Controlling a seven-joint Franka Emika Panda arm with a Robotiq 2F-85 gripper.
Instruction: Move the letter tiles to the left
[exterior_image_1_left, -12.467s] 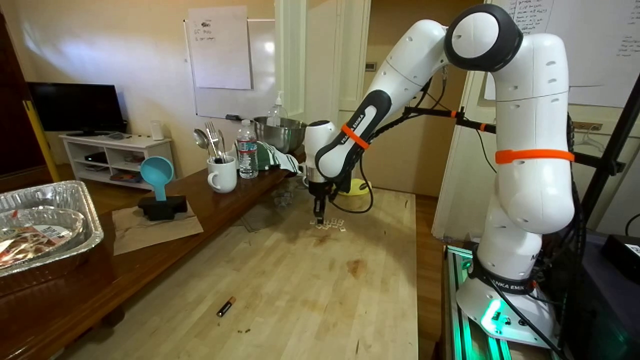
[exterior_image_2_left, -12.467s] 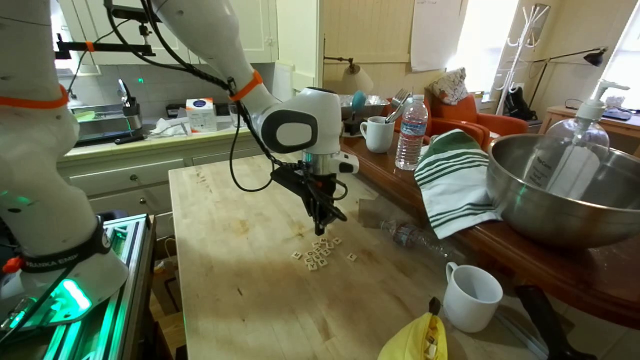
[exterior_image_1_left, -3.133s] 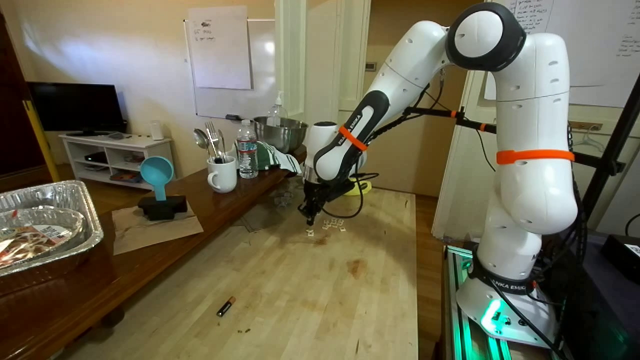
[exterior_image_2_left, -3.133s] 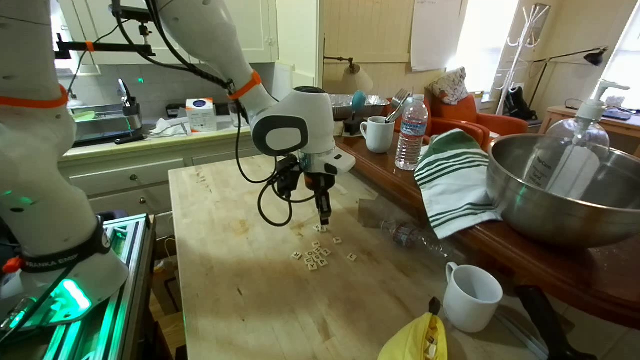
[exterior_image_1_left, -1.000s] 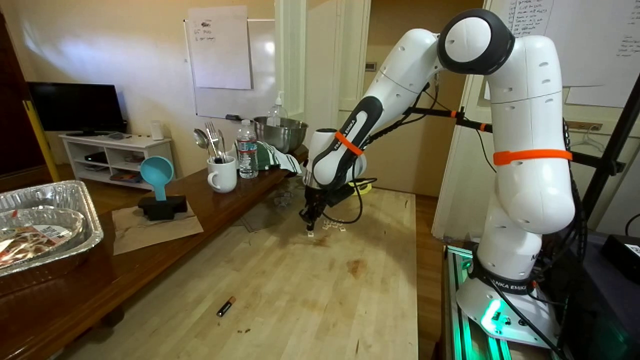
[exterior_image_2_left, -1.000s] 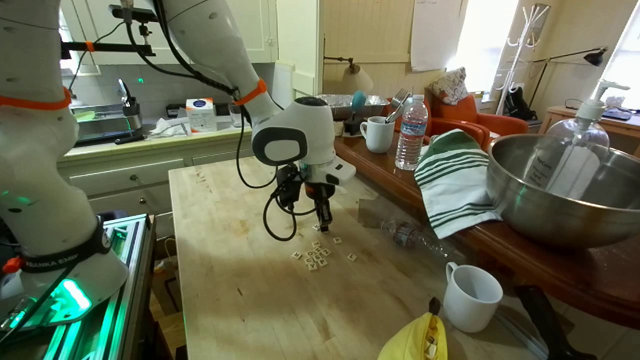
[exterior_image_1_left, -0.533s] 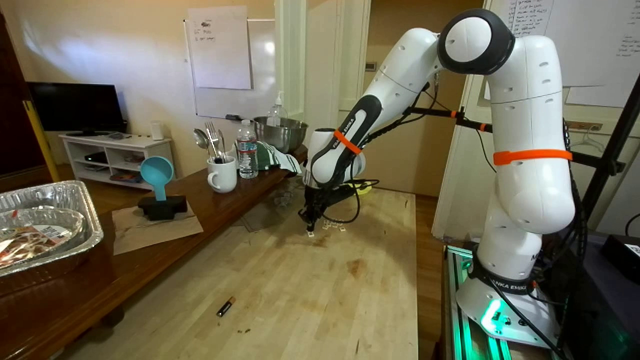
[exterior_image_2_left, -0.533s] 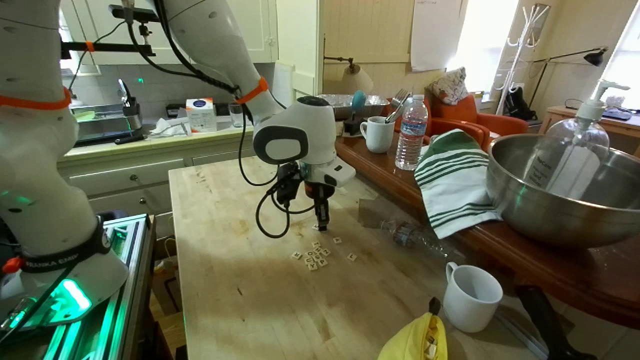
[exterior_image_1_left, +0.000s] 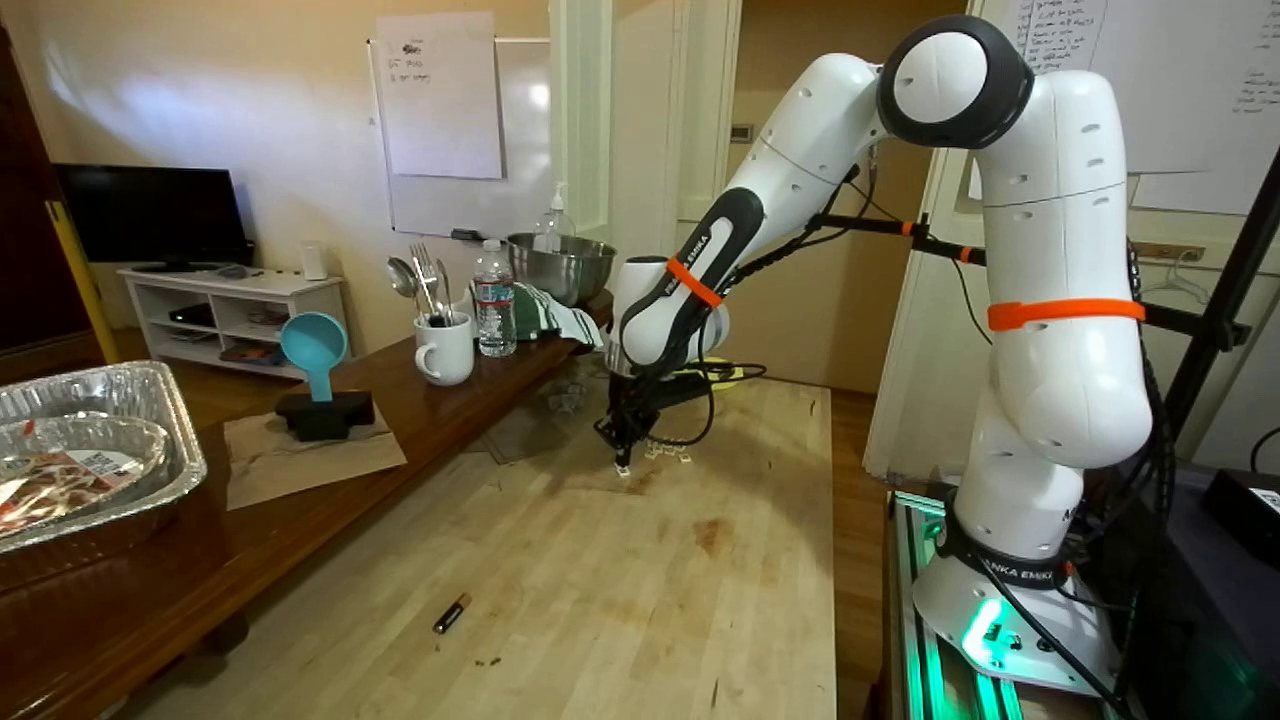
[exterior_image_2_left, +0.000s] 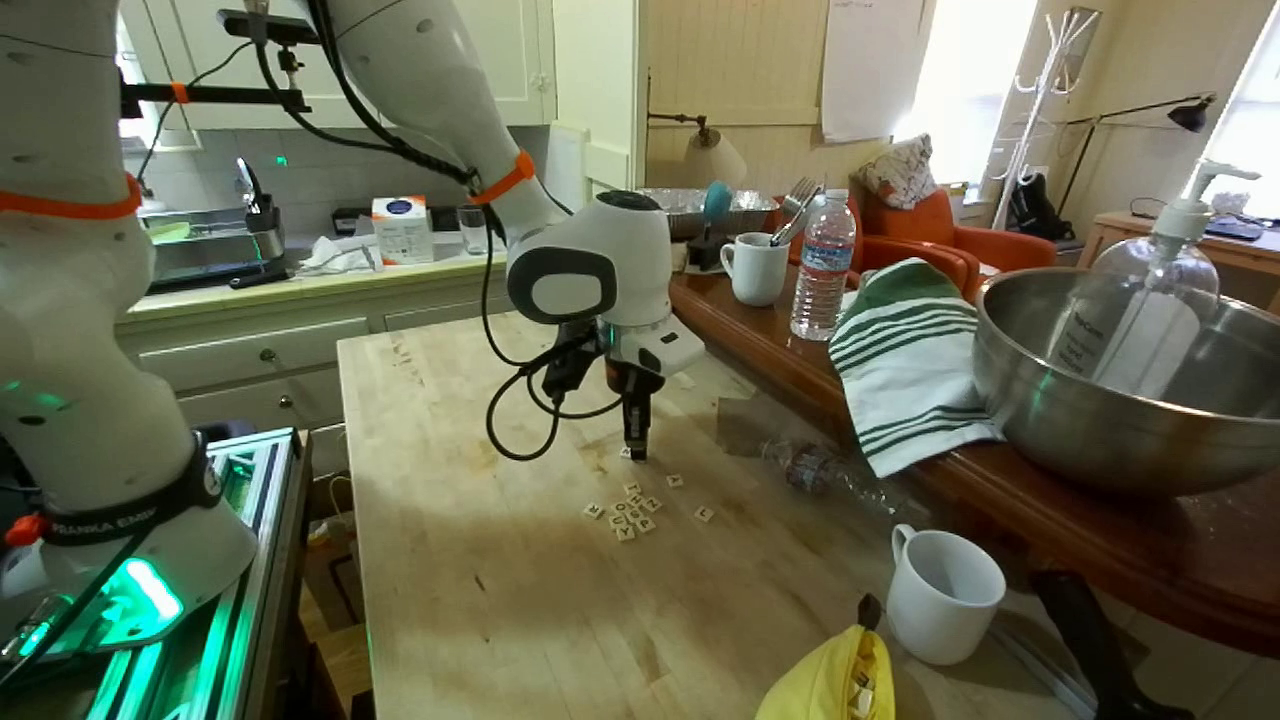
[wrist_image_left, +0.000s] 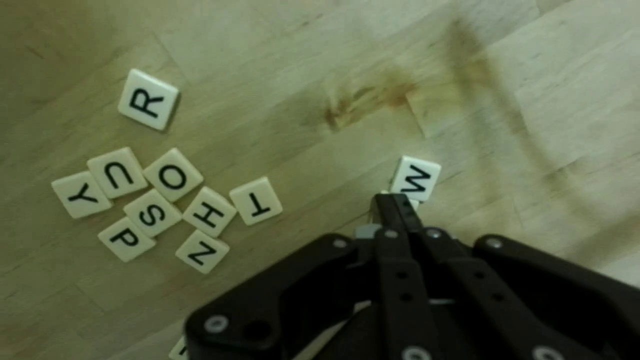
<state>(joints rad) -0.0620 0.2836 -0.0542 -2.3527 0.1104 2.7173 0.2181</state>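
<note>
Found gripper (wrist_image_left: 394, 198) closed w/o visible load, at W tile (wrist_image_left: 417, 176), prob. for pushing, not pinching; can't confirm contact. Noted other letter tiles (wrist_image_left: 152, 214) mostly bunched, apart, on tabletop (wrist_image_left: 300, 145), presumably awaiting same push.

Battery (exterior_image_1_left: 452, 613) on the table (exterior_image_1_left: 600, 580), white mug (exterior_image_1_left: 446, 354) holding cutlery (exterior_image_1_left: 403, 277), water bottle (exterior_image_1_left: 495, 300) beside it, striped towel (exterior_image_2_left: 905, 365), steel bowl (exterior_image_2_left: 1080, 430) — soap bottle (exterior_image_2_left: 1150, 320) inside.
</note>
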